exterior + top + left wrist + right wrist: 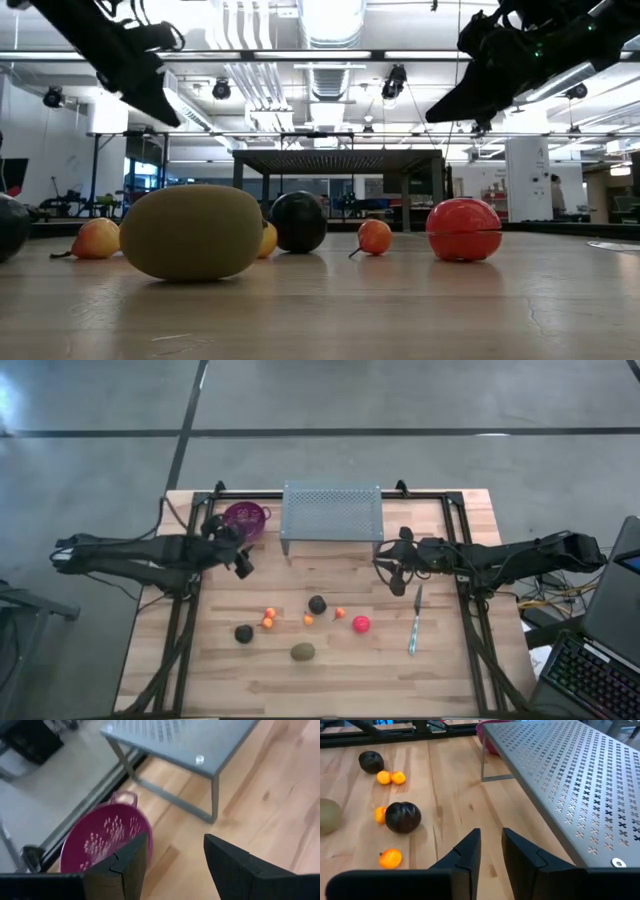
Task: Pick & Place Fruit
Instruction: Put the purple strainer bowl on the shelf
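The fruit lies loose on the wooden table's near half: two dark balls (317,604) (244,633), an olive-green oval (303,651), a red ball (361,624) and several tiny orange ones (268,618). In the low view the oval (192,232) rests nearest, with the red ball (464,229) to its right. My left gripper (240,560) hovers open and empty beside the purple colander (107,840). My right gripper (385,565) hovers empty, fingers a narrow gap apart (491,855), near the grey shelf's right leg, above the table and far of the fruit.
A grey perforated metal shelf (332,512) stands on legs at the table's far middle. The purple two-handled colander (246,518) sits to its left. A slim teal-handled knife (415,622) lies right of the red ball. A laptop and keyboard (600,660) sit off the table's right edge.
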